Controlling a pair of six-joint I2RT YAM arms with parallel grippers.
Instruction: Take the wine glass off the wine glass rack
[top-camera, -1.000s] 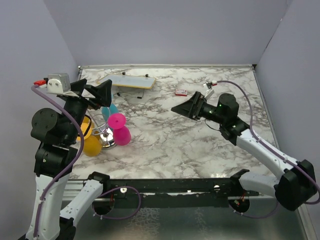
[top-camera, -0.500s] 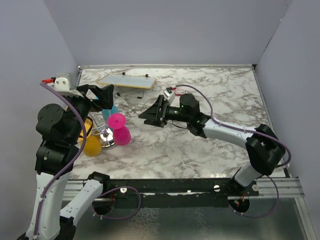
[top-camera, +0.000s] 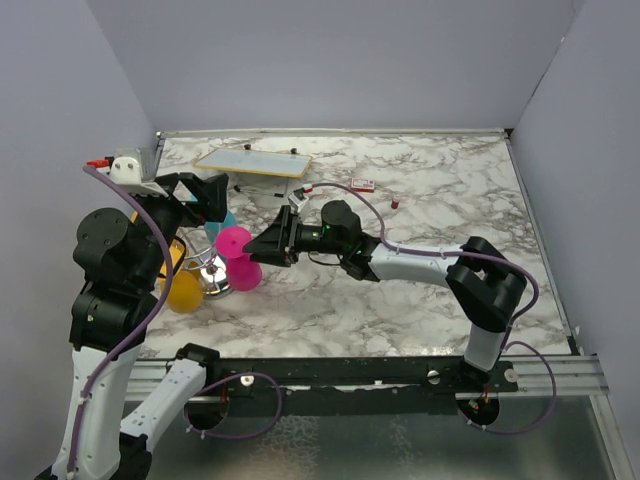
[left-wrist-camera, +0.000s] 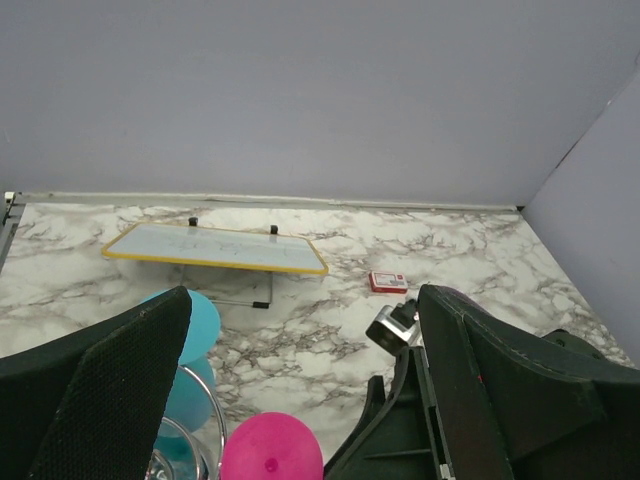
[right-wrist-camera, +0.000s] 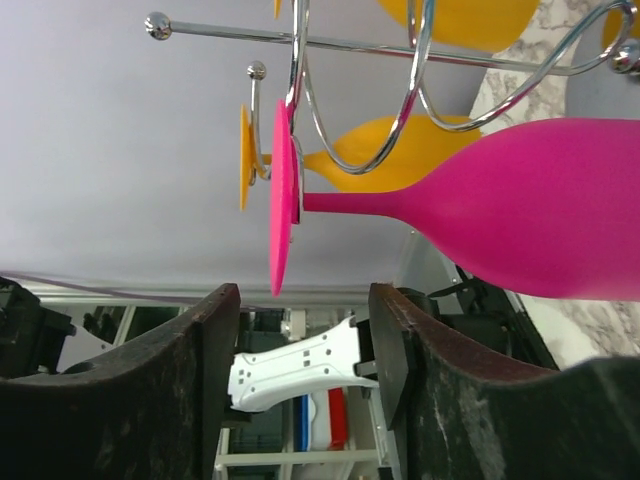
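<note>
A: Pink glasses on the wine glass rack (top-camera: 212, 274), how many?

B: One pink wine glass (top-camera: 240, 258), hanging bowl-down by its foot on the rack's right side. There are also two yellow glasses (top-camera: 183, 290) on the rack's left and near sides, and one teal glass (top-camera: 222, 218) on its far side. That makes four glasses on one chrome rack.

A: And the end effectors?

B: Two. The right end effector (right-wrist-camera: 305, 292) sits just right of the rack with its jaws partly apart. The rim of the pink foot is just between its fingertips, with no contact that I can see. The left end effector (left-wrist-camera: 302, 300) hovers above and behind the rack, spread wide and holding nothing.

A: Room to move?

B: It's tight on the rack's left, because the rack stands close to the left edge of the table (top-camera: 420, 290) and the side wall. To the rack's right the marble runs open, past the right arm. Behind the rack, toward the back wall, lies one yellow-edged board (top-camera: 252, 162). One small red box (top-camera: 362, 184) lies well to the rack's right and further back.
</note>
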